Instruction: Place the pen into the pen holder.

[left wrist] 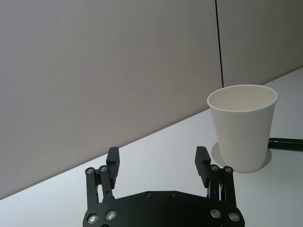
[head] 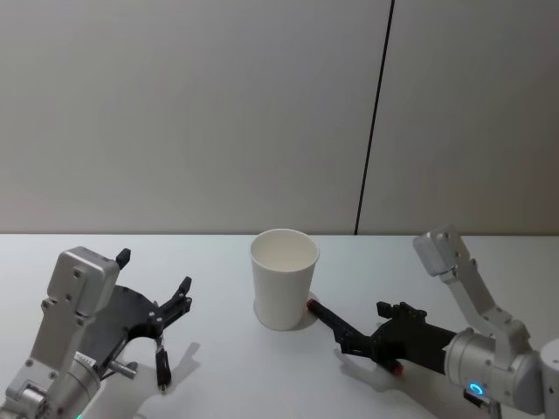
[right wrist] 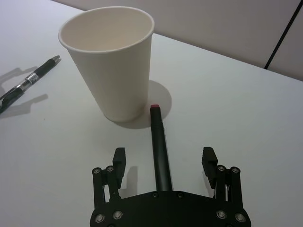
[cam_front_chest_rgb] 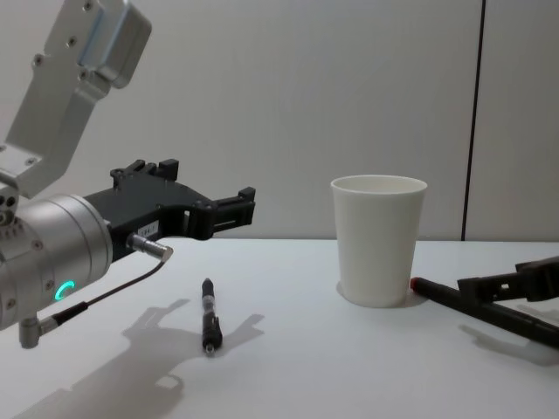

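Fingers [right wrist: 118,161] of the right gripper [right wrist: 164,153] are spread open astride the pen [right wrist: 160,142], at the head view's lower right.
White tabletop [head: 227,380] runs back to a grey panelled wall [head: 175,113]; bare surface lies open at lower centre. The pen lies flat between both fingers, touching neither, its red end just beside the base of the pen holder [head: 284,279] at centre. The left gripper [left wrist: 157,156] hovers open at lower left, above a second pen [cam_front_chest_rgb: 210,316].
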You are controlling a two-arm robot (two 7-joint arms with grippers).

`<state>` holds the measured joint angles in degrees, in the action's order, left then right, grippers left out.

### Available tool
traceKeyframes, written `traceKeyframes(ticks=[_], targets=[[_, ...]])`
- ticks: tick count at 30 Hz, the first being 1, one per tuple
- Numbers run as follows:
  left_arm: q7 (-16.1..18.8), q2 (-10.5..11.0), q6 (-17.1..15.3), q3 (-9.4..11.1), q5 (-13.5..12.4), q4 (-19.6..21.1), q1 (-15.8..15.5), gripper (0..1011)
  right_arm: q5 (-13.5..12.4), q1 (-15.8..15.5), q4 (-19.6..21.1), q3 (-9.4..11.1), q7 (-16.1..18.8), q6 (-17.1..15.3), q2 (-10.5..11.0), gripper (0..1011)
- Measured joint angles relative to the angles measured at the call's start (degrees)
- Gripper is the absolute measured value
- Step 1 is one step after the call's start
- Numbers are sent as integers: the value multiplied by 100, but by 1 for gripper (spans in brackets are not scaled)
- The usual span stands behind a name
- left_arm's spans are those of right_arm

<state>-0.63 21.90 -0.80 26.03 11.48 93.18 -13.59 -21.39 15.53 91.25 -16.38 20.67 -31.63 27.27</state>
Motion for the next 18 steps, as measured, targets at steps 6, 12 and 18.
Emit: traceKeyframes(ticks=[6, 12, 18], targets=[[0, 0, 0, 0, 0, 0, 0, 1003, 33, 110, -46, -99, 15, -77, 39, 1001], [0, 0, 0, 0, 0, 0, 0, 1003, 91, 202, -88, -187, 14, -117, 72, 1001], [0, 0, 0, 0, 0, 0, 0, 1003, 135, 251, -119, -240, 7, -159, 84, 1001]])
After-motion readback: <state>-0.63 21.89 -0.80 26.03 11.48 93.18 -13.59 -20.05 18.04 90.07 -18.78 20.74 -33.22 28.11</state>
